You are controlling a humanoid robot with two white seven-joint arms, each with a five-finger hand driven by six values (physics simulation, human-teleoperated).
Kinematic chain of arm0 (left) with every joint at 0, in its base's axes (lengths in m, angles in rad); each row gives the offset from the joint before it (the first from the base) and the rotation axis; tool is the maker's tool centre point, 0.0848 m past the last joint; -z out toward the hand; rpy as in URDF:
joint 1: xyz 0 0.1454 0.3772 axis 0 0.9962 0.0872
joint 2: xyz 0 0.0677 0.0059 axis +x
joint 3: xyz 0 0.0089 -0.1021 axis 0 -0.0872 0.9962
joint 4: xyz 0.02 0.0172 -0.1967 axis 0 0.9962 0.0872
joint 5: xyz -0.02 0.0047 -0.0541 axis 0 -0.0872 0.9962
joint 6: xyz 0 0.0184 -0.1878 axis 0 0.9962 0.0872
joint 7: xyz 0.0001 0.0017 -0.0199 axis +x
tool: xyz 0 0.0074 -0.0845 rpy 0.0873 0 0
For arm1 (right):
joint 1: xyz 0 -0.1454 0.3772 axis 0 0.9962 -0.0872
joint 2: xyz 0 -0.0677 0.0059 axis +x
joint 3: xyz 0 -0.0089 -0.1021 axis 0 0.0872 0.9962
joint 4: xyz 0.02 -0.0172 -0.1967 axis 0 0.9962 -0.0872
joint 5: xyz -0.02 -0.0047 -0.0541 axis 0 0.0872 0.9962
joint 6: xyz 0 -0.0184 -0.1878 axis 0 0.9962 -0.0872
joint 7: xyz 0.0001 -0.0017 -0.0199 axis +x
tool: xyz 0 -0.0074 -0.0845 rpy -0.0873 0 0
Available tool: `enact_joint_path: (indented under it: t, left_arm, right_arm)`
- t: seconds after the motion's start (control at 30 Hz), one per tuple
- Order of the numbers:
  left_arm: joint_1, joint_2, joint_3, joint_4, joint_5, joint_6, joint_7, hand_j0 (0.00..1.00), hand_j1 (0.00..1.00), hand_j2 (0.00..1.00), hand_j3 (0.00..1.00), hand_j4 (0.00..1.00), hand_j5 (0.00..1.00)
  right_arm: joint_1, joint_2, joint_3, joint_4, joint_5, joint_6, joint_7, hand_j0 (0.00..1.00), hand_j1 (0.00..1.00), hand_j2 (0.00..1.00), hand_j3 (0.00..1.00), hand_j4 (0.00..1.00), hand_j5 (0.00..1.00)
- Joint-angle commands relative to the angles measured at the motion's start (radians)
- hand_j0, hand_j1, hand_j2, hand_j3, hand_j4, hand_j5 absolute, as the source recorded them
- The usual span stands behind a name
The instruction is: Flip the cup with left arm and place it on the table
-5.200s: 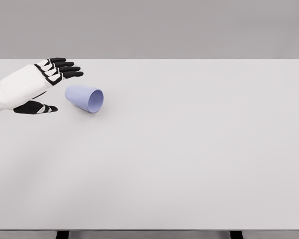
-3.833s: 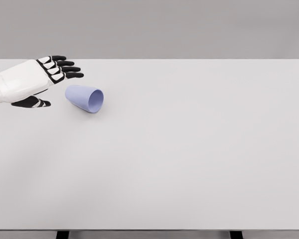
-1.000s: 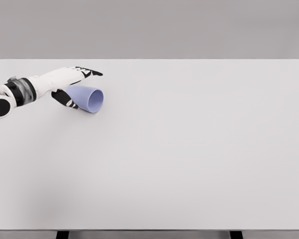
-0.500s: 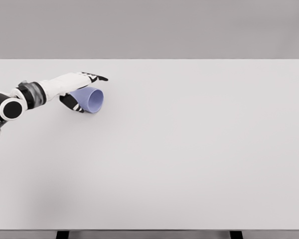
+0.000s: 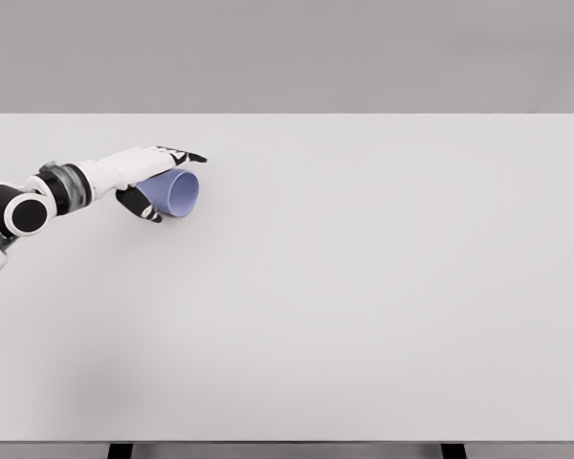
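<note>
Lavender cup is being shown lying on its side at the far left of the white desk, mouth turned rightward. It is being straddled by the left robot hand: fingers over the top, thumb beneath, apparently being closed around it.

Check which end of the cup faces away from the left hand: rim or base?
The open rim. The lavender cup lies on its side with its mouth pointing right, while the left hand wraps the closed base end from the left.
</note>
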Motion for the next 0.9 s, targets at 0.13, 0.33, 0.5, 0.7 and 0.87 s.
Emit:
enact_joint_path:
  t: [0.13,0.33,0.5,0.7,0.87]
  left_arm:
    - [0.000,0.000,0.001,0.019,0.002,0.000,0.001,1.00,1.00,1.00,1.00,1.00,1.00]
    - [0.000,0.000,0.001,0.037,0.002,0.028,0.001,1.00,1.00,1.00,1.00,1.00,1.00]
    - [0.000,-0.017,0.001,0.051,0.001,0.026,0.001,1.00,1.00,1.00,1.00,1.00,1.00]
    - [0.002,-0.029,0.001,0.051,0.001,0.026,0.001,0.89,0.89,0.89,0.89,0.89,0.89]
    - [0.002,-0.030,0.001,0.049,0.002,0.025,0.001,0.81,0.81,0.81,0.81,0.81,0.81]
  right_arm:
    - [0.000,0.000,0.000,0.000,-0.001,0.000,0.000,1.00,1.00,1.00,1.00,1.00,1.00]
    - [0.000,0.000,0.000,0.000,0.000,0.000,0.000,1.00,1.00,1.00,1.00,1.00,1.00]
    - [0.000,0.000,0.000,0.000,0.000,0.000,0.000,1.00,1.00,1.00,1.00,1.00,1.00]
    - [0.000,0.000,0.000,0.000,0.000,0.000,0.000,1.00,1.00,1.00,1.00,1.00,1.00]
    - [0.000,0.000,0.000,0.000,0.000,0.000,0.000,1.00,1.00,1.00,1.00,1.00,1.00]
